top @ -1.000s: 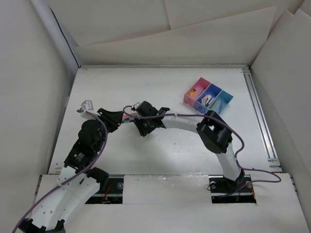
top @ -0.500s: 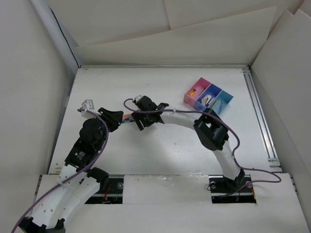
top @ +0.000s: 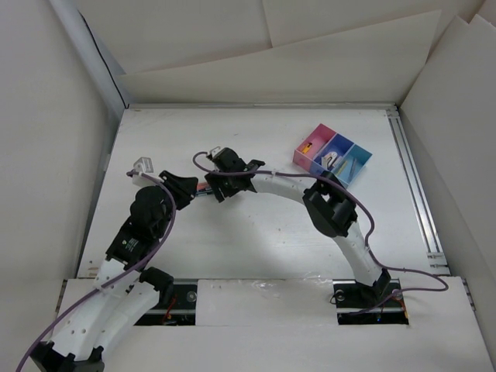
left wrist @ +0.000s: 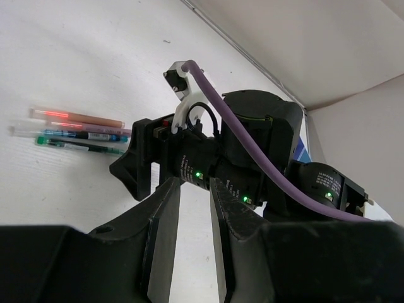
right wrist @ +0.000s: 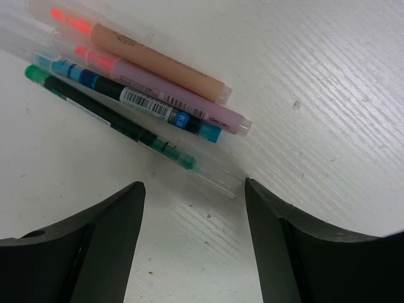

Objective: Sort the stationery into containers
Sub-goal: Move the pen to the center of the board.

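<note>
White bench (top: 256, 240) bears four pens (right wrist: 136, 104) lying parallel, bunched for one grasp. Right gripper (right wrist: 192, 208) hovers above them, wide open and empty. Left gripper (left wrist: 192, 218), at nine o'clock, is narrowly parted and empty. Containers (top: 332, 159) wait at two o'clock.

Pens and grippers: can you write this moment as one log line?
right gripper: open above pens | left gripper: open, empty | pens: on table | containers: far right
</note>
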`<control>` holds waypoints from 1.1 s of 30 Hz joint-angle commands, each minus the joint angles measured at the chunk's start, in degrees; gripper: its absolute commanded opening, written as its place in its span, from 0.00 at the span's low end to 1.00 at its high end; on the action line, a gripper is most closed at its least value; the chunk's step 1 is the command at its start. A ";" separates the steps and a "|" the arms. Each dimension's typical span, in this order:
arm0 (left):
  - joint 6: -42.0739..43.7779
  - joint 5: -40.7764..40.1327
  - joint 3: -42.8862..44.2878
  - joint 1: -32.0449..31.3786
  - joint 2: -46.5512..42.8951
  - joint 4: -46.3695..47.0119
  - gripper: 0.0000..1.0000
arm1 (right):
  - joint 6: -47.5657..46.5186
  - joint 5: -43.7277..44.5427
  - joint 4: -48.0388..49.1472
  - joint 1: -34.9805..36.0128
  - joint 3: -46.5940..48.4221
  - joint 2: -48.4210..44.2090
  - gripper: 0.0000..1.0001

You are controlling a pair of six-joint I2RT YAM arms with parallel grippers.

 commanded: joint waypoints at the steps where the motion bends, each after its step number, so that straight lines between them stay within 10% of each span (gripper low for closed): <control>1: 0.93 0.51 1.24 0.29 0.47 2.94 0.22 | -0.23 -4.43 0.08 1.24 1.22 1.01 0.69; 15: 0.93 1.04 1.24 0.29 0.47 4.00 0.22 | 1.00 -4.54 9.57 2.30 -16.70 -11.28 0.63; 33: 1.54 -1.15 2.91 0.29 -1.90 1.98 0.22 | -1.38 -7.15 -0.45 -1.39 2.10 1.89 0.72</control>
